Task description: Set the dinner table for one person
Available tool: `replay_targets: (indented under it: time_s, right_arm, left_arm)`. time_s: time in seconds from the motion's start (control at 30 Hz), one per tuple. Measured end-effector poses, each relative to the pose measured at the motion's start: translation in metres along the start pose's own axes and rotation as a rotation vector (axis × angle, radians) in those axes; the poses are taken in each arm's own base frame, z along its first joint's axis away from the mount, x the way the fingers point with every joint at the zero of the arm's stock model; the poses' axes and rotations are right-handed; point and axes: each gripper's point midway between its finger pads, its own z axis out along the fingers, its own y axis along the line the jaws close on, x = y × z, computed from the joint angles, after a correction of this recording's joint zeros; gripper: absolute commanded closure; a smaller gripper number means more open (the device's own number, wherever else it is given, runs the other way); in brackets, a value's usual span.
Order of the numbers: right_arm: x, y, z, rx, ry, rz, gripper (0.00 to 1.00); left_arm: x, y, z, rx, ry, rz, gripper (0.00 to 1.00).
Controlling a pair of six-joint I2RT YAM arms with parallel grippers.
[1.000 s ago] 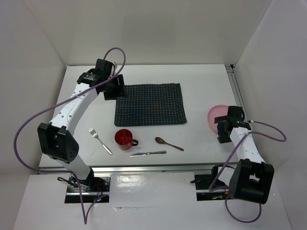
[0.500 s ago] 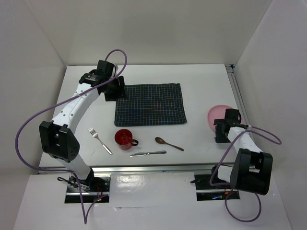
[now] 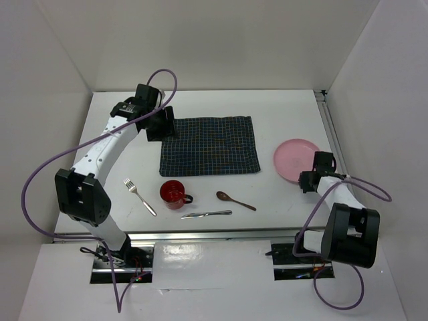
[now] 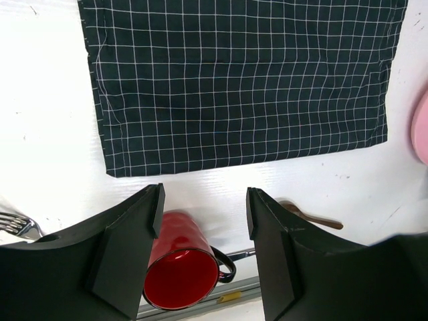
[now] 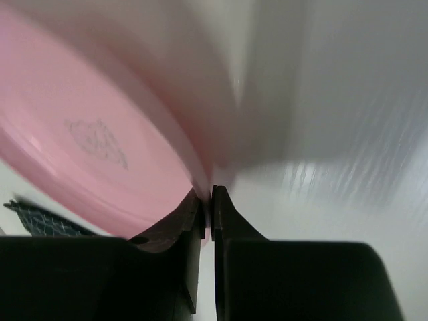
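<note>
On the right of the white dinner table [image 3: 281, 110] lies a pink plate [image 3: 293, 158], and my right gripper [image 3: 309, 180] is shut on its near rim. The right wrist view shows the plate [image 5: 87, 134] edge pinched between the right gripper [image 5: 207, 200] jaws. My left gripper [image 3: 161, 124] hovers open over the left edge of the dark checked mat [image 3: 209, 145], holding nothing. Seen from the left wrist, the mat [image 4: 241, 80] spreads out beyond the left gripper [image 4: 204, 200].
Along the near edge lie a fork [image 3: 139, 196], a red mug [image 3: 172, 192], a silver knife [image 3: 206, 214] and a brown spoon [image 3: 234, 199]. The left wrist view shows the mug [image 4: 180, 267], fork [image 4: 17, 224] and spoon [image 4: 314, 217]. White walls enclose the table.
My right gripper has moved down and closed on the plate's rim; the plate has shifted left and shows more fully. The left arm has stayed still.
</note>
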Motion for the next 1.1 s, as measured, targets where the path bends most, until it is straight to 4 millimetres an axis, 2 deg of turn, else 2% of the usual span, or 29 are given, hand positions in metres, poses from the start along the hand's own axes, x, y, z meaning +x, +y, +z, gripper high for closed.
replay_targets:
  time_s: [0.03, 0.13, 0.23, 0.33, 0.4, 0.5, 0.6, 0.67, 0.7, 0.77, 0.9, 1.0, 1.1]
  right_arm:
    - [0.001, 0.003, -0.003, -0.016, 0.009, -0.006, 1.0]
    - [0.002, 0.004, -0.013, -0.034, 0.01, -0.012, 1.0]
    - [0.006, 0.017, -0.026, -0.081, 0.01, -0.062, 1.0]
    - [0.016, 0.052, -0.046, -0.176, 0.032, -0.162, 1.0]
    - [0.023, 0.086, -0.063, -0.257, 0.044, -0.235, 1.0]
    - [0.056, 0.145, -0.09, -0.409, 0.11, -0.414, 1.0]
    - [0.116, 0.196, -0.106, -0.524, 0.231, -0.621, 1.0]
    - [0.16, 0.216, -0.105, -0.57, 0.312, -0.742, 1.0]
    - [0.183, 0.219, -0.1, -0.578, 0.36, -0.797, 1.0]
    - [0.221, 0.213, -0.087, -0.566, 0.45, -0.888, 1.0]
    - [0.276, 0.177, -0.053, -0.489, 0.613, -1.011, 1.0]
    - [0.289, 0.151, -0.036, -0.419, 0.683, -1.047, 1.0]
    - [0.293, 0.142, -0.033, -0.395, 0.705, -1.056, 1.0]
  left_arm:
    - [0.0, 0.0, 0.0, 0.001, 0.001, 0.0, 0.31]
    - [0.0, -0.001, 0.0, 0.004, 0.002, -0.001, 0.31]
    - [0.001, -0.001, 0.0, 0.006, 0.003, -0.001, 0.31]
    - [0.001, 0.0, 0.002, 0.003, 0.007, -0.002, 0.31]
    - [0.001, 0.001, 0.003, -0.002, 0.011, -0.004, 0.31]
    - [-0.001, 0.006, 0.004, -0.017, 0.009, -0.021, 0.31]
    - [-0.007, 0.019, 0.003, -0.055, -0.011, -0.065, 0.31]
    - [-0.011, 0.027, 0.001, -0.081, -0.028, -0.096, 0.31]
    - [-0.014, 0.032, -0.002, -0.097, -0.041, -0.113, 0.3]
    - [-0.017, 0.039, -0.01, -0.118, -0.069, -0.14, 0.3]
    - [-0.02, 0.05, -0.034, -0.14, -0.132, -0.177, 0.3]
    - [-0.022, 0.055, -0.051, -0.137, -0.177, -0.204, 0.3]
    - [-0.023, 0.057, -0.058, -0.136, -0.194, -0.213, 0.3]
